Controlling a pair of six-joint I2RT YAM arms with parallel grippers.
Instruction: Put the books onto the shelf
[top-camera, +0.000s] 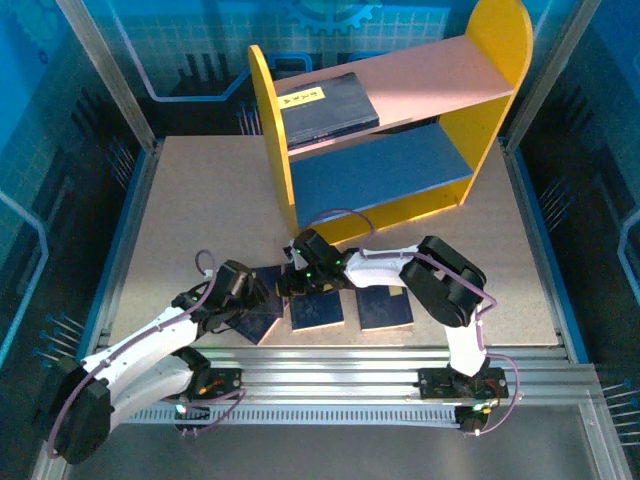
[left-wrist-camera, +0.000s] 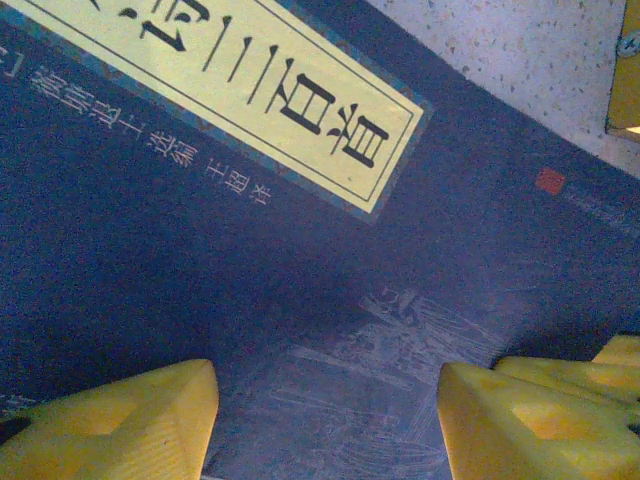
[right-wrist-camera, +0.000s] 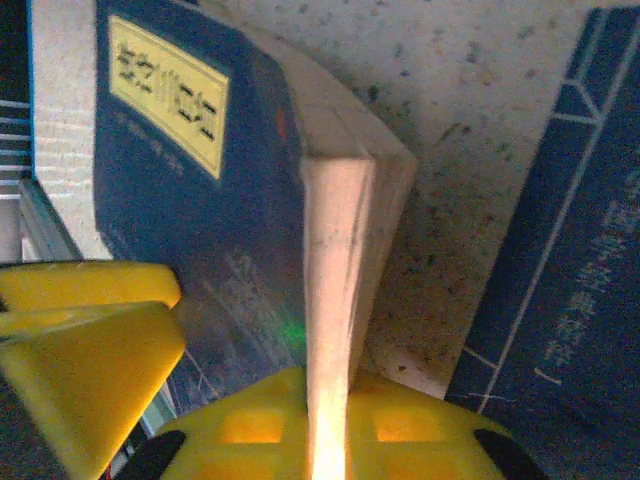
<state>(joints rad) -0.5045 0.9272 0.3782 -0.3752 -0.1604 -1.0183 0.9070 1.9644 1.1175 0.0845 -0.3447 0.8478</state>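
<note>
Yellow fingers (right-wrist-camera: 90, 340) of my right gripper (top-camera: 292, 284) pinch the left book (right-wrist-camera: 200, 200) edge-on, in front of the shelf (top-camera: 272, 130); my left gripper (left-wrist-camera: 328, 400) hangs spread over the same book.

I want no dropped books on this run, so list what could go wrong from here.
1. The right gripper pinches its book at one edge only, so the book may pivot or slip when lifted.
2. A neighbouring book lies close by on the table; a swing could knock it.
3. The left gripper hangs open right beside the right one, so the arms might collide.
</note>
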